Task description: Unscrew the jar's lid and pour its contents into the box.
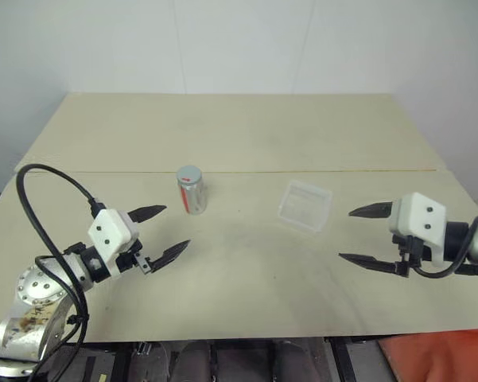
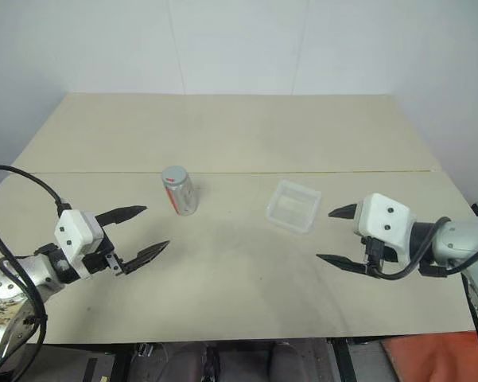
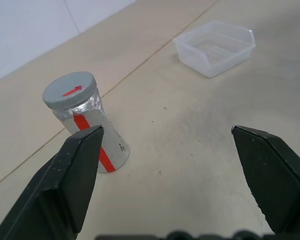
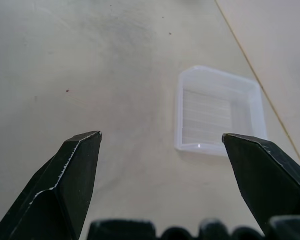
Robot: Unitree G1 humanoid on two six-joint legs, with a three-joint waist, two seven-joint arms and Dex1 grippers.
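Both wide open and empty: left pincer (image 1: 161,231), right pincer (image 1: 361,236). Upright on the desk (image 1: 246,278) just ahead of the left pincer, the jar (image 1: 192,192), lid (image 3: 70,90) still on; ahead of the right, the box (image 1: 305,204). Likely mishap: tipping the slim jar with a glancing finger.

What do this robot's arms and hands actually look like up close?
Each hand, left hand and right hand, is a white boxy block with dark round dots, carrying two pointed black fingers. Black cables loop from them. The left arm's lower joint is worn silvery metal; the right arm is grey.
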